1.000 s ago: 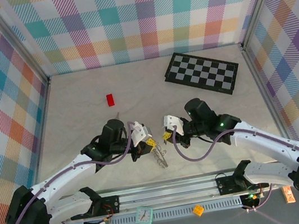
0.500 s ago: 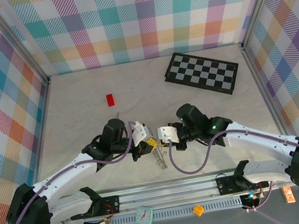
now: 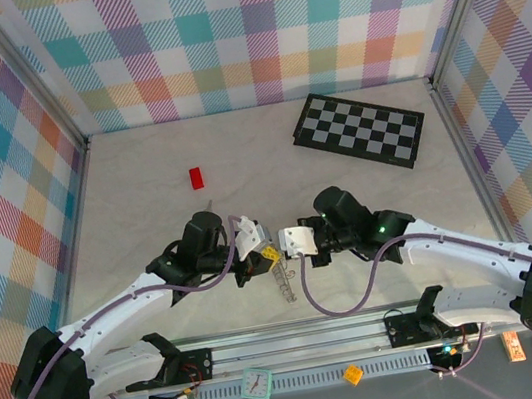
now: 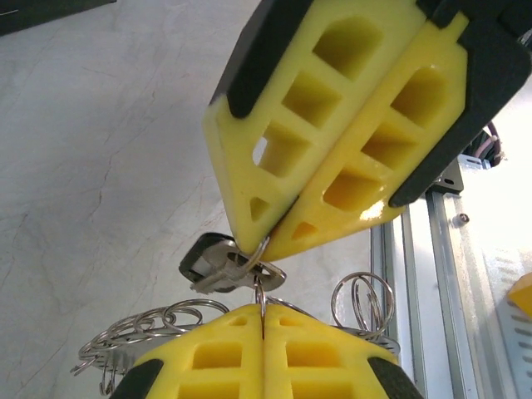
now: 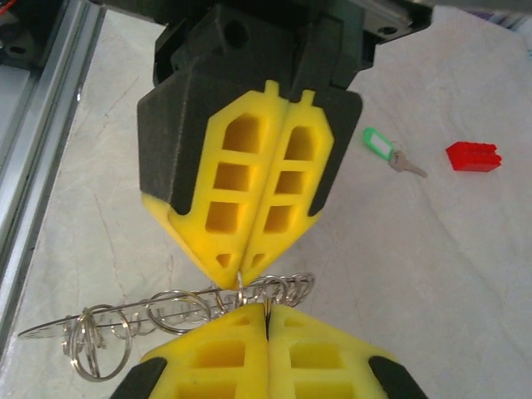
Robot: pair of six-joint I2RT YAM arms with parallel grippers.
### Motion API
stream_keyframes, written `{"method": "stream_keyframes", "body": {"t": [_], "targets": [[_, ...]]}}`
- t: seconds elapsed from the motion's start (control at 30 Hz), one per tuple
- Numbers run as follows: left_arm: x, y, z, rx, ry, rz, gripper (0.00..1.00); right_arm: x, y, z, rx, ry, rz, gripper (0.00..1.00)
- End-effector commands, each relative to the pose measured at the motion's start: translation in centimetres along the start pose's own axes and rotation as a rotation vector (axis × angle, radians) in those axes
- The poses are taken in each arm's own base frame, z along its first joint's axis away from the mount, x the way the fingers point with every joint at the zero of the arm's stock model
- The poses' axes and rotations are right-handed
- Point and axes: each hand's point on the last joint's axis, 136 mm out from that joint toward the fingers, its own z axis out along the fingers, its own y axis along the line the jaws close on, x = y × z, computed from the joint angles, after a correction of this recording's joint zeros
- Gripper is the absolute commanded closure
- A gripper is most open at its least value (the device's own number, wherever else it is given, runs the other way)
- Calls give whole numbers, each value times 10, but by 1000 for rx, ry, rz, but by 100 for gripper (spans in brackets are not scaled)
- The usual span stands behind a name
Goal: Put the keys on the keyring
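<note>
Toward 6 o'clock on the table, from above: left gripper and right gripper tip to tip, keyring trailing beneath; red brick at 10, chequered board at 1.

From the left wrist: own fingers pressed together on a keyring wire at 6 o'clock, right fingers pinching a loop at 12, black key just beside it at 9.

From the right wrist: both yellow pairs clamped on wire, green key lying apart at 2 o'clock beside the brick.

Bystanders on my table
I see a red brick left of centre, well apart from a chequered board lying askew near the far right corner.
</note>
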Motion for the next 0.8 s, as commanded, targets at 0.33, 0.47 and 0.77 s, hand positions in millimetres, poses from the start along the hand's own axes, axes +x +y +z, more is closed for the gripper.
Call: {"method": "stream_keyframes", "body": {"t": [0.33, 0.47, 0.77], "targets": [[-11, -3, 0, 24, -35, 17, 100, -9, 11, 1, -56, -40, -33, 100], [-11, -4, 0, 24, -36, 19, 100, -8, 13, 2, -66, -37, -32, 100], [-12, -4, 0, 24, -37, 20, 100, -6, 16, 5, -76, -26, -33, 100]]}}
